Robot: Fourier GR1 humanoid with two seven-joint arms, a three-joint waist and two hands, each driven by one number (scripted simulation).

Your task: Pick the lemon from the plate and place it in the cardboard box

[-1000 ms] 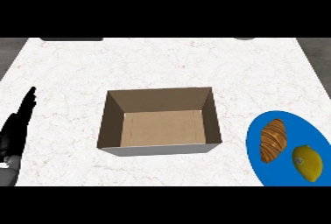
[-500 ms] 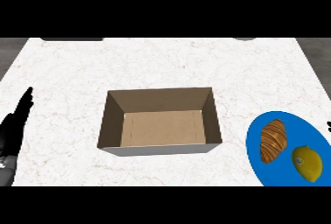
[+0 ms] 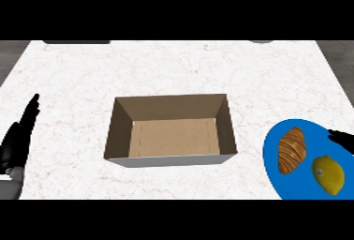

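One lemon (image 3: pixel 329 174) and one croissant (image 3: pixel 291 150) are seen on one blue plate (image 3: pixel 276 178), right of one cardboard box (image 3: pixel 171 130). The left hand (image 3: pixel 19 140) is held open, holding nothing; the right hand's (image 3: pixel 342 139) fingers cannot be judged.

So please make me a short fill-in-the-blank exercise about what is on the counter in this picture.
1. The lemon lies on the ____ plate.
2. Beside the lemon on that plate lies a ____.
3. The cardboard box holds ____.
4. The left hand rests at the view's ____ edge.

Missing words: blue; croissant; nothing; left
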